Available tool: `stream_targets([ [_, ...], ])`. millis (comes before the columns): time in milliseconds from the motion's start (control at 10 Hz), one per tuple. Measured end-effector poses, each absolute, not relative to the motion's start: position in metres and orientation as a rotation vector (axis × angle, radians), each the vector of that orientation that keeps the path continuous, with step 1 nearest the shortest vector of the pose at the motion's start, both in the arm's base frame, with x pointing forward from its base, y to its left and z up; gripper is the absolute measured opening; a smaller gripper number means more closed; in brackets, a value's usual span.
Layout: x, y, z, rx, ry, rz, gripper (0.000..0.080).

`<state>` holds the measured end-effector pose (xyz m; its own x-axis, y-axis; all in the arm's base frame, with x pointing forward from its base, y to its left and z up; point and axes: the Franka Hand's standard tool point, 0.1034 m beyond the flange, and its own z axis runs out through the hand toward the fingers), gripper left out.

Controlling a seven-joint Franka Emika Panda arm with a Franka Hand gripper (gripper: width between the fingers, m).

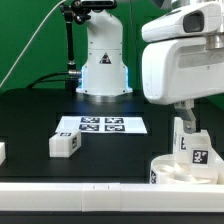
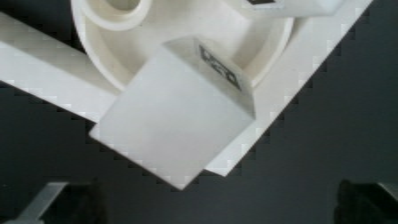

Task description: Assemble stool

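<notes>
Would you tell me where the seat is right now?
In the exterior view, the seat is at the lower right, just behind the near rail, with a leg upright at it under the hand.

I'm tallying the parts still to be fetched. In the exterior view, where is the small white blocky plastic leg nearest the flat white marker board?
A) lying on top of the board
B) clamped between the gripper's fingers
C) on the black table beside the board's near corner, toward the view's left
C: the white blocky leg lies on the black table, beside the near corner of the marker board, toward the exterior view's left.
</notes>
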<state>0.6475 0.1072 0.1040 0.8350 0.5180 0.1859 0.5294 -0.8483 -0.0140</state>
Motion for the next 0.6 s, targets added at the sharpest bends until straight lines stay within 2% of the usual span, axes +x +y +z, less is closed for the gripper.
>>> stream_targets([
  [400,0.6475,0.103,0.1021,-2.862,-1.167,-0.273,0.0649],
  [600,0.6483,0.105,0.0955,-2.781,-1.415,-0.227,0.0649],
])
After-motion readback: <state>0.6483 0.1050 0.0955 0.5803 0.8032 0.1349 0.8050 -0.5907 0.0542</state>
